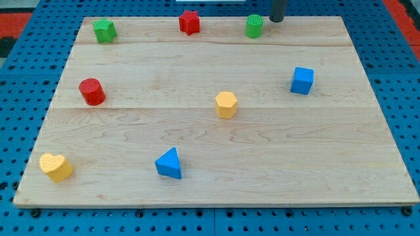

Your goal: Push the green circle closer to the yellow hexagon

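Since my tip (277,20) is parked just right of the green circle (254,26) at the worktop's (367,164) top edge, the circle could easily get shoved left, past the yellow hexagon (226,104); nothing's gripped.

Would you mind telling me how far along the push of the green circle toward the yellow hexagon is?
Done: my tip sits at the view's top edge, just to the view's right of the green circle, close beside it; contact cannot be judged. In hand: lining up behind the circle. Left: the whole push, since the circle is at the board's top edge, well apart from the yellow hexagon near the centre.
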